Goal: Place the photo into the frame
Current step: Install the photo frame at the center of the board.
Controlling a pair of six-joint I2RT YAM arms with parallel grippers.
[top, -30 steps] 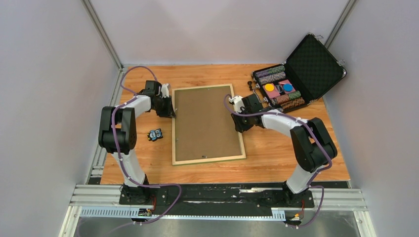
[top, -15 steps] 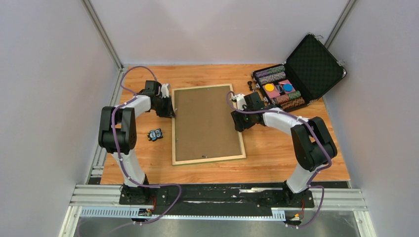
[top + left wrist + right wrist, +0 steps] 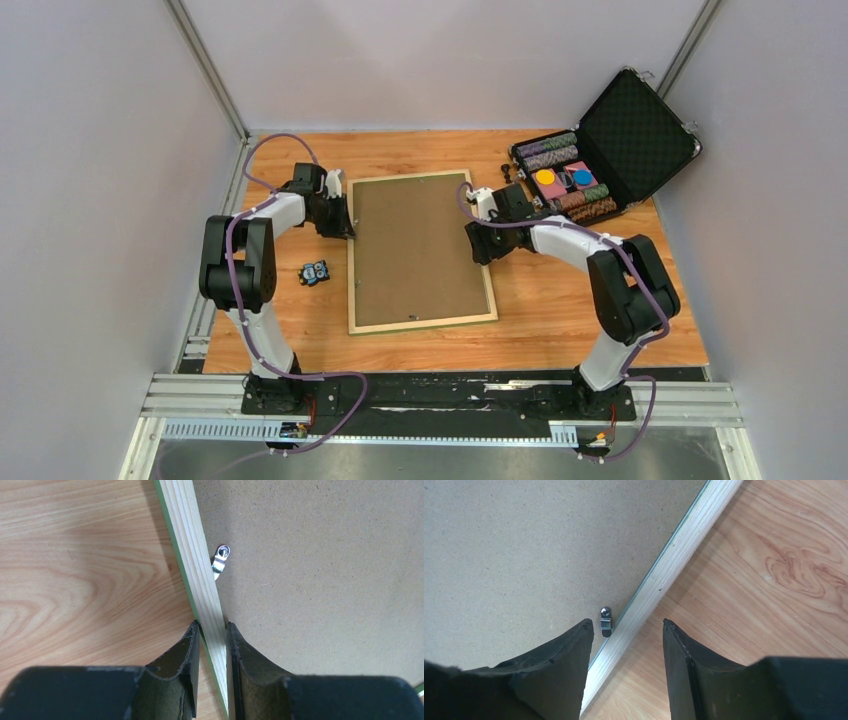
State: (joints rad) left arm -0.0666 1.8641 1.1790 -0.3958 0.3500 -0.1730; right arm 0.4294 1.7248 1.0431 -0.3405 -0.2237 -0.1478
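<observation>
- While the left hand (image 3: 212, 630) is clenched on one long rail of the large thin-railed wooden picture frame (image 3: 425, 323), the frame lies flat and back-up on the wood-grain table (image 3: 560, 300), pale wood showing with a sliver of green at the edge.
- Over at the frame's opposite long rail, the right hand (image 3: 626, 625) is released. Its fingers are spread, one on each side of the rail, and grip nothing.
- A plain brown backing board (image 3: 418, 250) fills the frame, so the photo is out of sight. It is probably under the board, but no view confirms it.
- One small metal tab (image 3: 605, 622) sits on the board just inside the frame's rail, close by the right hand's inner finger. Its twin (image 3: 220, 560) sits ahead of the left hand.
- I can't tell whether either tab locks the board.
- My read is that this is the closing-up step.
- Next, the right hand needs a careful, small move, either nudging that tab or settling onto the rail, while the left steadies the frame.
</observation>
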